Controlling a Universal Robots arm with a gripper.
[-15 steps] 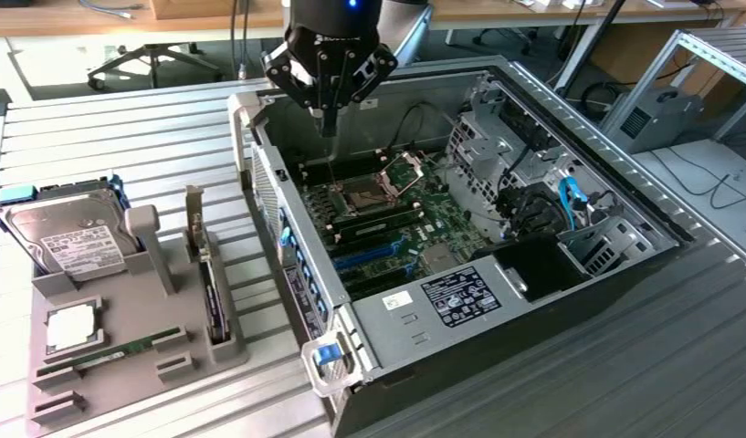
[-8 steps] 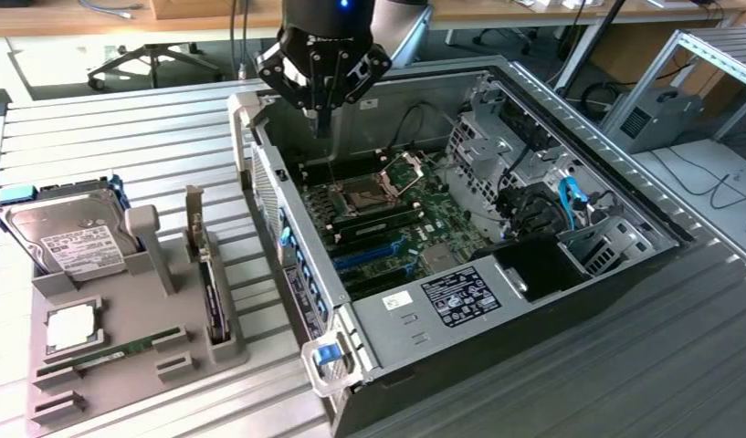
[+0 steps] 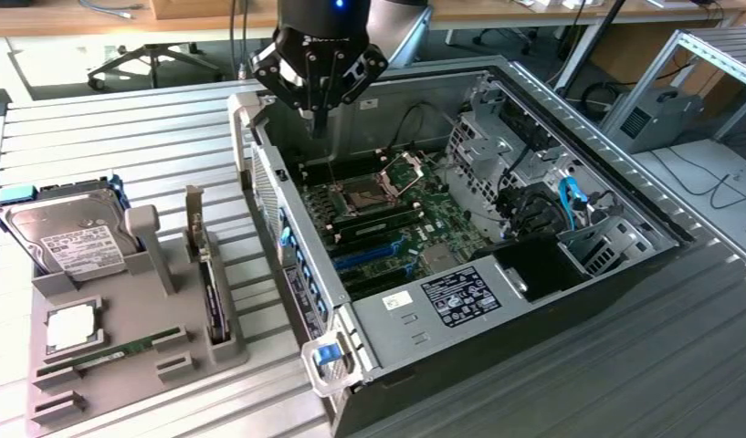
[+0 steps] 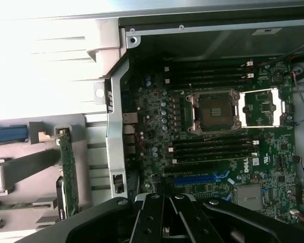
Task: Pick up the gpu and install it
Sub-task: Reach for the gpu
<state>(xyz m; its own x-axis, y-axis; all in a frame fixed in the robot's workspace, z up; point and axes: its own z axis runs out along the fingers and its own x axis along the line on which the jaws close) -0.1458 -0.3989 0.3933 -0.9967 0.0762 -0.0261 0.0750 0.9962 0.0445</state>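
Tool (image 3: 321,128) narrow: fingers shut tight together, pointing straight down. It hangs over the far end of the open case, close to the case wall on the exterior view's left. In the wrist view the tool (image 4: 165,201) sits above the board's edge, by the blue slots.

Surface (image 3: 117,137): slatted grey metal, carries everything.

PC case (image 3: 270,187): lies on its side, lid off, insides up. Takes the middle and the exterior view's right of the surface.

Motherboard (image 3: 397,214) flat in the case bottom. CPU socket (image 3: 358,196) on the far part of the board, its frame flipped open. Seen from the wrist cam: board (image 4: 218,152), socket (image 4: 215,112).

Grey holder tray (image 3: 129,374): near corner, exterior view's left, just beside the case.

Hard drive (image 3: 70,239): silver w/ white label, propped up at the tray's far left.

The gpu (image 3: 212,297): stands on edge in a tray slot, silver bracket at its far end. It is btw the hard drive and the case wall, just beside the wall. Untouched, well apart from the tool. Wrist cam catches it too (image 4: 68,172), outside the case wall.

Memory stick (image 3: 110,352): narrow, green, lies flat in the tray's near part.
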